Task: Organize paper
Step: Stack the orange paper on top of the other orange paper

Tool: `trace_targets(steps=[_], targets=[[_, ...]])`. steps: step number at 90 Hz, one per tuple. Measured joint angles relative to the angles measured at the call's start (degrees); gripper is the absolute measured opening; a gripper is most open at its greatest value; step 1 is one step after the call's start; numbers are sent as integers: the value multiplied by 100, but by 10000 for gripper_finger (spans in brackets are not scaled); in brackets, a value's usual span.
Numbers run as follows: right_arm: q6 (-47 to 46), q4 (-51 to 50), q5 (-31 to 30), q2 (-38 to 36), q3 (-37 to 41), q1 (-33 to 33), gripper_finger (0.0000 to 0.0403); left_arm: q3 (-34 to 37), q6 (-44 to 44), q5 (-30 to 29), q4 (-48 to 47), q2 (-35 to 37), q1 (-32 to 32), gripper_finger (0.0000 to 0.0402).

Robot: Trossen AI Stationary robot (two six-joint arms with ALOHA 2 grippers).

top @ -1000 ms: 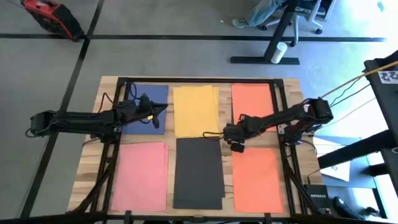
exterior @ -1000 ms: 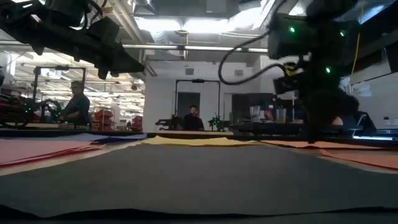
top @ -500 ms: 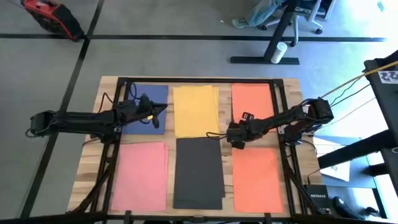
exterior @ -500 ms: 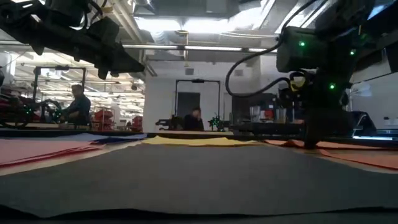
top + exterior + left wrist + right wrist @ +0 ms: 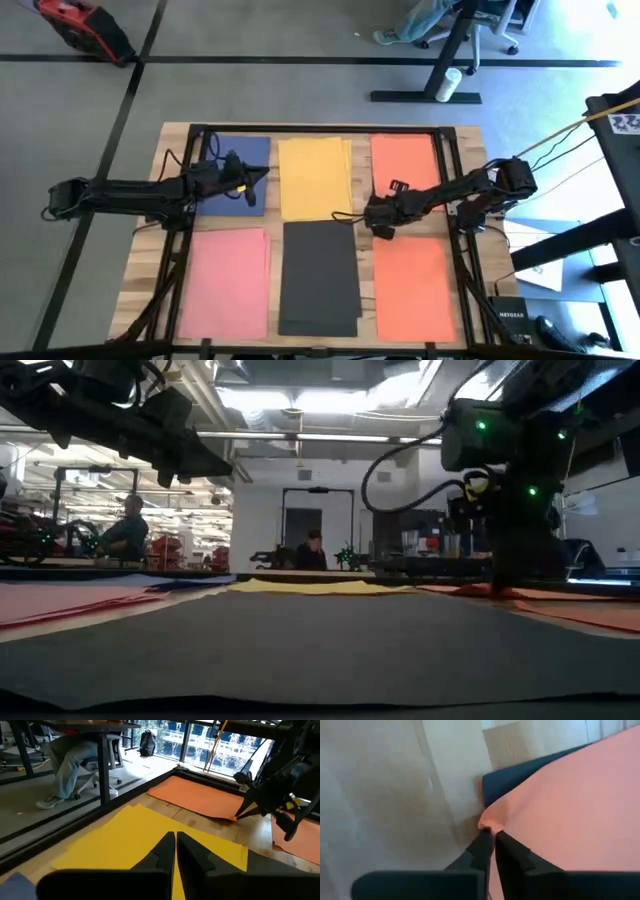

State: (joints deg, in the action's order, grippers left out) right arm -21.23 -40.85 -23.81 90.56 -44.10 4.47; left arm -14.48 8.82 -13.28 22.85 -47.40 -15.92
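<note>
Over the surface (image 5: 470,180) from above, six paper piles in two rows. Right hand (image 5: 378,214) sits at the near-left corner of the back orange sheet (image 5: 405,160). Left hand (image 5: 262,174) hovers btwn blue sheet (image 5: 232,150) and yellow sheet (image 5: 312,175).

Low view: right arm comes straight down, tips at paper level.

Left wrist: fingers (image 5: 167,851) pressed together, holding nothing.

Right wrist: fingers (image 5: 485,845) clamped on the orange corner, puckered. Risk imo: thin pinch, a fast pull could slip or crease it.
</note>
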Motion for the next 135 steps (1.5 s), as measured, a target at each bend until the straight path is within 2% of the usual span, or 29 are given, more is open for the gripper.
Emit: trace_targets(steps=[15,37,56,84,113,135], targets=[[12,-542,607,-10,-492,2,2,0,0,0,-4,-2,0,1],[-236,-1633,3144,-15,-1250,138,1,0,0,0,-48,0,1,1],[-701,-2046,4311,-20,-1745,587,1,0,10,0,-127,-2,2,1],[-1460,-1900,5081,-20,-1927,1520,0,0,15,0,-129,-2,0,1],[-2607,-62,5868,-20,-1927,2518,0,0,-13,0,-127,0,0,1],[-3832,629,5953,-20,-1927,2895,0,0,-24,0,-126,0,2,1]])
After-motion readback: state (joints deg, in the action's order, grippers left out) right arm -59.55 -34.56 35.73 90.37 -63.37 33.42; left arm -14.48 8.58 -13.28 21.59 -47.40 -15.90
